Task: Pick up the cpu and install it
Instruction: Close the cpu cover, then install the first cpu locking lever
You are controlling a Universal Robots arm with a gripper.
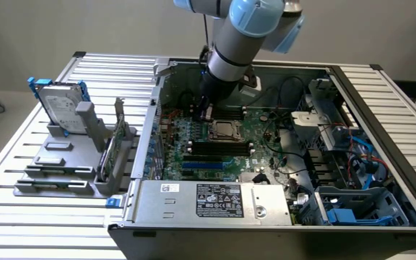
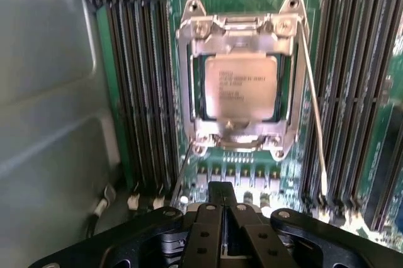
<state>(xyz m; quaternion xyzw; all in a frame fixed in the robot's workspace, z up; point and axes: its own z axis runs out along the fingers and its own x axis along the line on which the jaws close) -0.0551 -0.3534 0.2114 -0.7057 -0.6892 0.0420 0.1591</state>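
Observation:
The cpu (image 2: 240, 85) is a flat silver square with printed text. It lies inside the metal-framed socket (image 2: 189, 60) on the green motherboard, between two banks of black memory slots. In the exterior view the cpu (image 1: 227, 130) sits in the socket at the middle of the open computer case. My gripper (image 2: 221, 187) hovers just beside the socket, its black fingers pressed together with nothing between them. From the exterior camera, my gripper (image 1: 206, 114) hangs low over the board, a little to that view's left of the socket and behind it.
The socket's thin wire lever (image 2: 313, 111) stands along one side of the frame. Case walls (image 1: 154, 108) ring the board. A power supply (image 1: 215, 200) lies at the front and cables (image 1: 352, 157) crowd the exterior view's right. A hard drive (image 1: 60, 105) stands in a grey rack outside.

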